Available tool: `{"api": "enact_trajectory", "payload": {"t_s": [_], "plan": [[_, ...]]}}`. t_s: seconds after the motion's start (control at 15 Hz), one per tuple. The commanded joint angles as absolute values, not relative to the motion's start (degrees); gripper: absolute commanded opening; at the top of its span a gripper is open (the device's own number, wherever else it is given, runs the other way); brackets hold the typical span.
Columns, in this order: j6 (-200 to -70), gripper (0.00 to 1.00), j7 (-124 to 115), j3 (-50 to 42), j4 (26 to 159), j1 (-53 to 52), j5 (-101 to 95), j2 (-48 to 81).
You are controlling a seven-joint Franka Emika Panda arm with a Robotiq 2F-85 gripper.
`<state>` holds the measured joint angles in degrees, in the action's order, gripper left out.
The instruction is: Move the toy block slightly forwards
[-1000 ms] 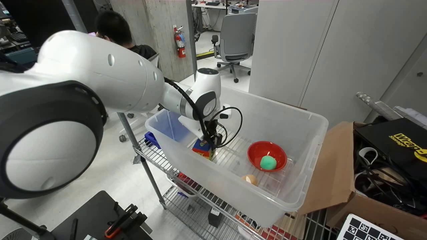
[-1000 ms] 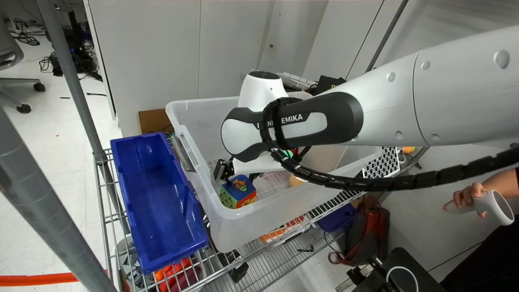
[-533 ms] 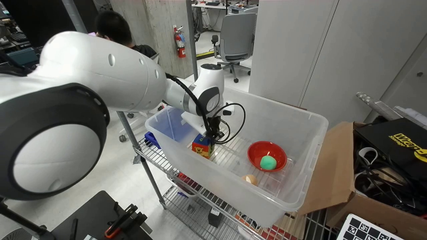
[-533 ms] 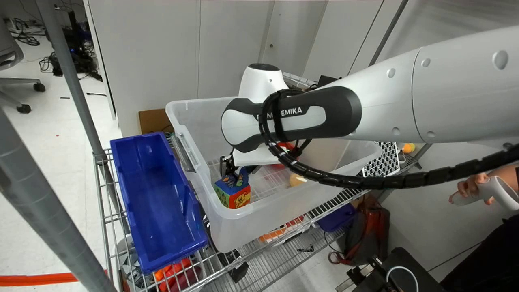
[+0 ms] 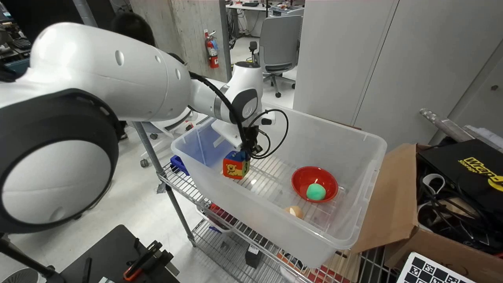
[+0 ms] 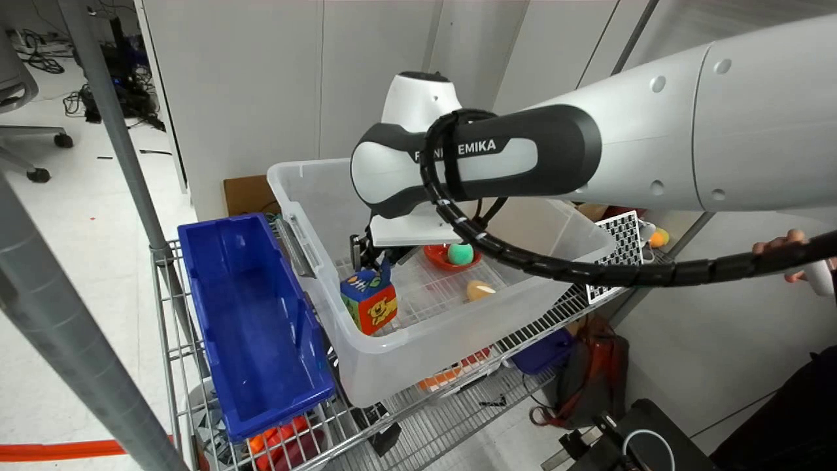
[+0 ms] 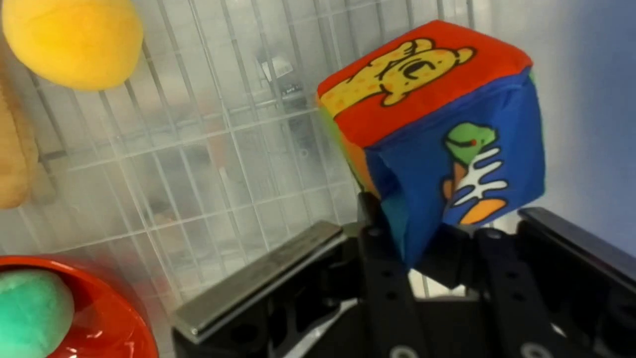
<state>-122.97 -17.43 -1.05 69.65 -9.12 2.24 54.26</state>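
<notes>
I find the tool (image 7: 416, 244) pinching just a gathered fold of the block (image 7: 432, 119), inside the bin (image 5: 259, 214) near one end; so slight a hold could, I judge, let it swivel or slip out.

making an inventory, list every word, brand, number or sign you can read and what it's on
"EMIKA": robot arm; the word before it is partly hidden by the cable.
"Wrap" and, below it, "Storage": black package; its upper line is cut off at the picture's edge.
Too small to read: labels on the fire extinguisher and small dark box; possible number on the toy block.
</notes>
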Motion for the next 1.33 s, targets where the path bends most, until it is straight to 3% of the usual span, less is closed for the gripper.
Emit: {"api": "enact_trajectory", "payload": {"t_s": [0.0,0.33,1.2,1.27], "plan": [[-123.9,0.01,-16.5,-1.6,70.1,-9.0,0.9,50.9],[-127.0,0.01,-16.6,-2.6,65.9,-8.4,0.2,52.4],[-133.2,0.01,-19.0,-3.4,45.8,-7.9,1.1,72.3],[-131.5,0.29,-19.4,-3.3,45.6,-8.1,1.3,72.4]]}}
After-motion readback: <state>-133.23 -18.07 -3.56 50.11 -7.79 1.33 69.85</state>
